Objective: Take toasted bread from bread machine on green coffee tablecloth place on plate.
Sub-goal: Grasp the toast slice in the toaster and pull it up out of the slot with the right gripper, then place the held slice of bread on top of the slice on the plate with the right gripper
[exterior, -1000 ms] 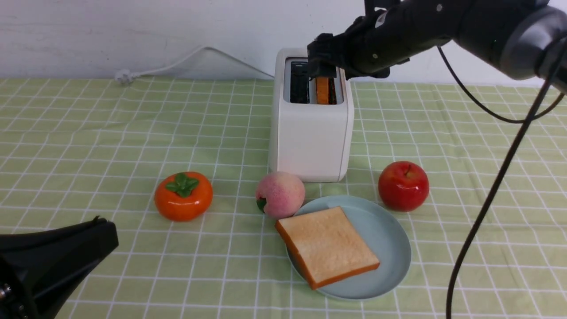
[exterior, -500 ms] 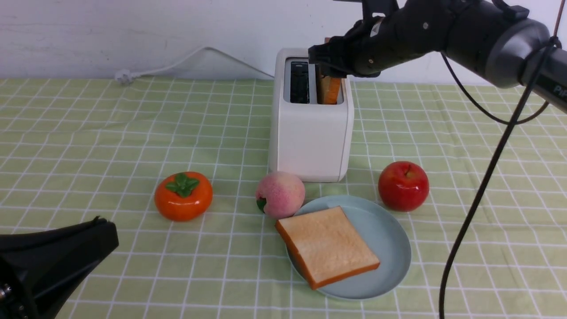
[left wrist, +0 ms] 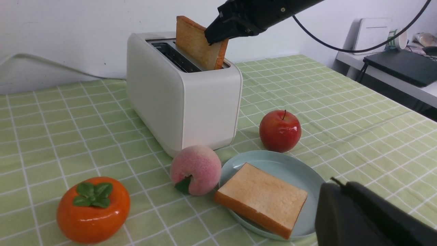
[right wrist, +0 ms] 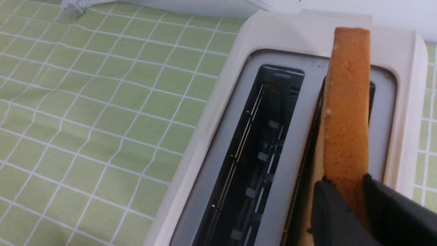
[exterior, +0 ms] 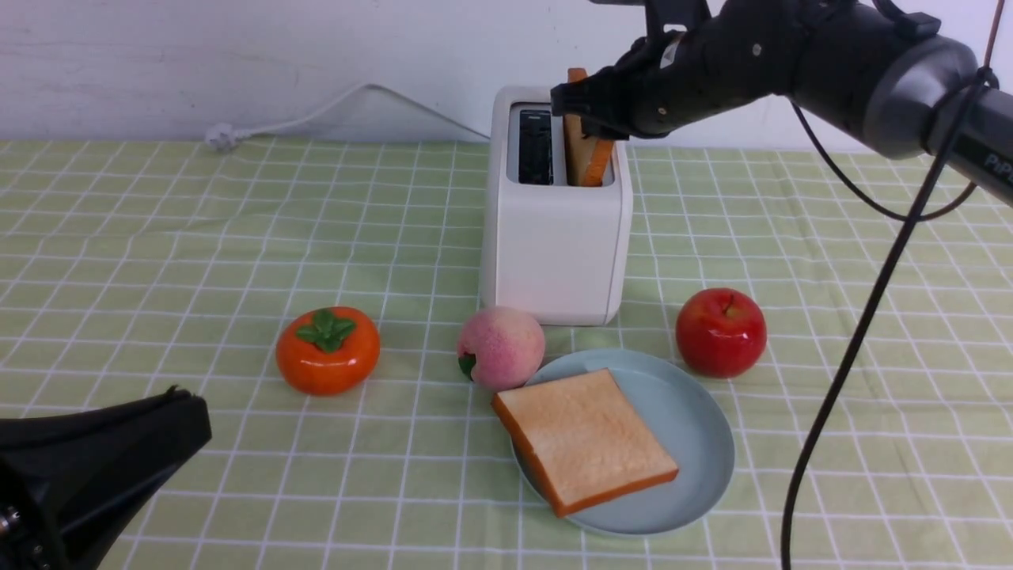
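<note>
Evidently the right gripper [exterior: 584, 111] pinches the toasted bread [left wrist: 196, 42] by its top, since the rest sits in the bread machine [exterior: 554, 253] just below.

Toaster [exterior: 554, 237]: white, upright, far centre on green checked cloth [exterior: 198, 237]. Toast [exterior: 584, 162]: half out of right slot, tilted. Second toast [exterior: 586, 439]: flat on blue plate [exterior: 700, 431], near.
</note>
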Robot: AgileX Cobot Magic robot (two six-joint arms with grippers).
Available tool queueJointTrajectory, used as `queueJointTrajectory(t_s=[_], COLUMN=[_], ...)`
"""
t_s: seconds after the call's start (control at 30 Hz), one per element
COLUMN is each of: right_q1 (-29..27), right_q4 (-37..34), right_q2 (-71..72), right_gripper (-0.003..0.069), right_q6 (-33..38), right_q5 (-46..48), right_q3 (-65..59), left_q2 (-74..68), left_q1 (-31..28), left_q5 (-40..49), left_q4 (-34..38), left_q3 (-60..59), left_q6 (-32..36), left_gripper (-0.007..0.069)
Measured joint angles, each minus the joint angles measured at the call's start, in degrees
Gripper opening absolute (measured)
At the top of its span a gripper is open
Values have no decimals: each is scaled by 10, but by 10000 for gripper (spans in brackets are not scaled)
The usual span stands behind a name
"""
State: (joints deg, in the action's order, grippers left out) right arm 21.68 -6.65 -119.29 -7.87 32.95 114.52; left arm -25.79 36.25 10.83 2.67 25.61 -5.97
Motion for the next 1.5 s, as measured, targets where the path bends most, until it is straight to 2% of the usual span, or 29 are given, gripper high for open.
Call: queueJointTrajectory(t_s=[0.2, 0.37, 0.57, 0.67, 0.77, 0.83, 0.9, 1.0, 1.1, 1.13, 1.2, 1.27, 1.37, 1.5], right_q1=[0, 0, 0, 0, 0, -6, -13, -33, -55, -56, -71, -79, -84, -89], right_q4=[-3, -34, -43, -29, -17, -24, -56, -152, -279, -287, -381, -435, -470, -474], right_q2=[67, 159, 279, 330, 363, 393, 402, 386, 335, 332, 287, 250, 211, 179], right_gripper=[104, 97, 95, 95, 95, 95, 95, 95, 95, 95, 95, 95, 95, 95], right_q6=[7, 49, 126, 134, 134, 128, 131, 174, 258, 263, 329, 366, 399, 414], right_q5=[23, 84, 303, 375, 384, 378, 360, 324, 307, 306, 295, 285, 272, 252], right_q3=[0, 0, -4, -58, -108, -188, -247, -322, -357, -359, -364, -364, -365, -366], left_q2=[0, 0, 0, 0, 0, 0, 0, 0, 0, 0, 0, 0, 0, 0], left_q1=[0, 0, 0, 0, 0, 0, 0, 0, 0, 0, 0, 0, 0, 0], left_q5=[0, 0, 6, 7, 7, 11, 13, 15, 15, 15, 16, 16, 18, 20], left_q4=[0, 0, 1, 5, 6, 7, 7, 7, 7, 7, 7, 7, 7, 7], left_q3=[0, 0, 0, 0, 0, 0, 0, 0, 0, 0, 0, 0, 0, 0], left_q6=[0, 0, 0, 0, 0, 0, 0, 0, 0, 0, 0, 0, 0, 0], left_gripper=[-13, -13, -13, -13, -13, -13, -13, -13, -13, -13, -13, -13, -13, -13])
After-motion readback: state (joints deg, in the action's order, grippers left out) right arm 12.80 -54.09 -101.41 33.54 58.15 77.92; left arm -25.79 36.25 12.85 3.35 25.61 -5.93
